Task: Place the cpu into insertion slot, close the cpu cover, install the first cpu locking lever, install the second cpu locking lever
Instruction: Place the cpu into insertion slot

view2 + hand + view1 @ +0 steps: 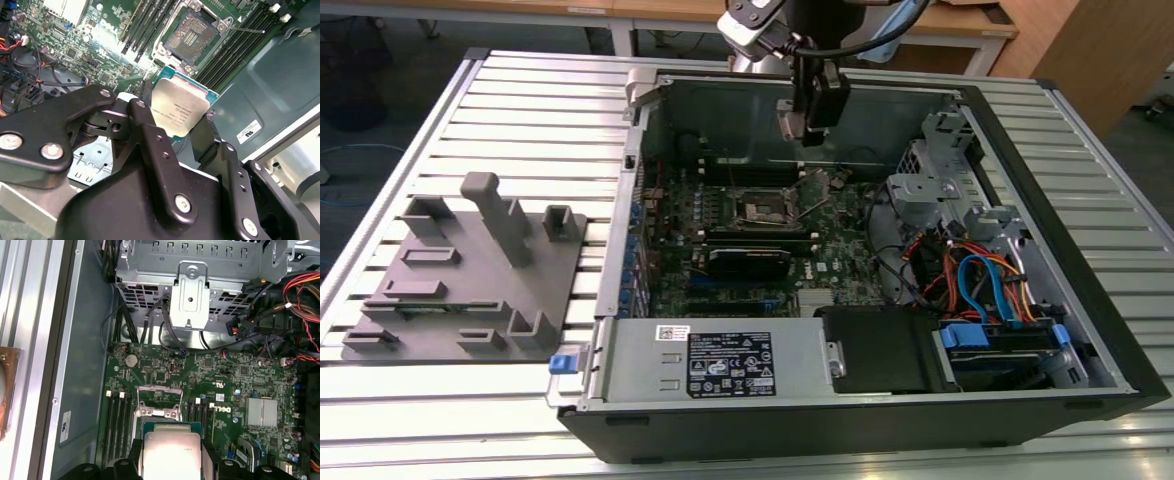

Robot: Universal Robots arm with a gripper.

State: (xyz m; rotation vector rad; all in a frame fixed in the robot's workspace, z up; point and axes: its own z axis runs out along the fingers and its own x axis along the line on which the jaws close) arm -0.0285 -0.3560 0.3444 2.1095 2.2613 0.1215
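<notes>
The end effector (178, 107) is clamped on opposite edges of the cpu (183, 106), holding it lid-up over the green board (95, 37), near but clear of the uncovered insertion slot (192, 37), an edge grip that seemingly keeps its underside free.

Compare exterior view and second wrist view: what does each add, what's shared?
Exterior view adds: the whole open computer case, its power supply box, and a grey fixture plate on the exterior view's left. Second wrist view adds: the cpu up close, gripped in the claw. Shared: the green board and the uncovered insertion slot.
</notes>
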